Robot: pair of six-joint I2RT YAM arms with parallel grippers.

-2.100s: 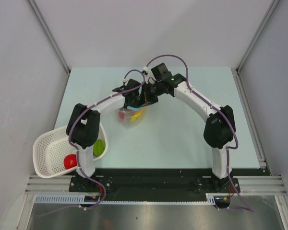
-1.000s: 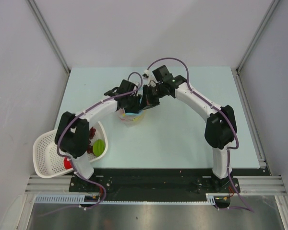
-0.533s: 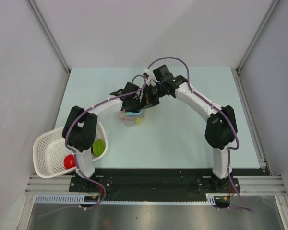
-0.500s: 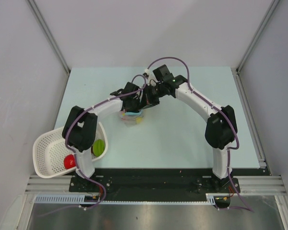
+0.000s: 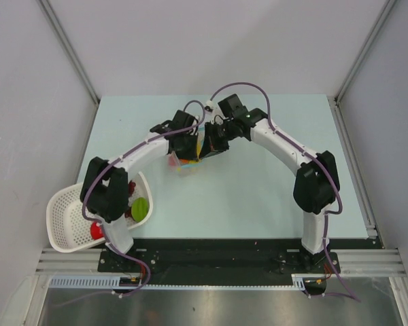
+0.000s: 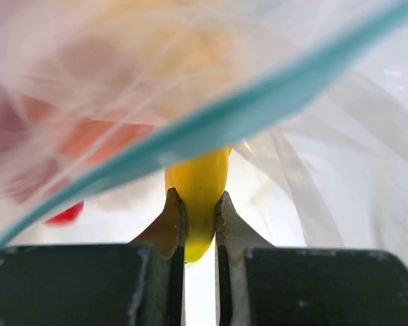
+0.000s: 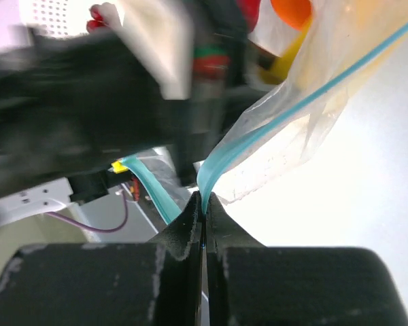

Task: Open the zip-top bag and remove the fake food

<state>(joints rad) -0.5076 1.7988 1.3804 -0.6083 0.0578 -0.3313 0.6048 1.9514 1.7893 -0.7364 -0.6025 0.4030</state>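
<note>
Counting two arms, left arm [image 5: 132, 153] and right arm [image 5: 285, 146], each carrying one gripper: left gripper [image 6: 200, 227], right gripper [image 7: 202, 204]. One zip-top bag [image 7: 306, 102], one white basket [image 5: 61, 217] and one table [image 5: 258, 197] are showing. Fake food: three pieces are sitting in the basket, one green oval [image 5: 140, 208], one red round piece [image 5: 96, 231] and one grape bunch [image 5: 130, 186]. At least two are showing in the bag: one yellow banana piece [image 6: 198, 187] and one orange ball [image 7: 290, 10].
</note>
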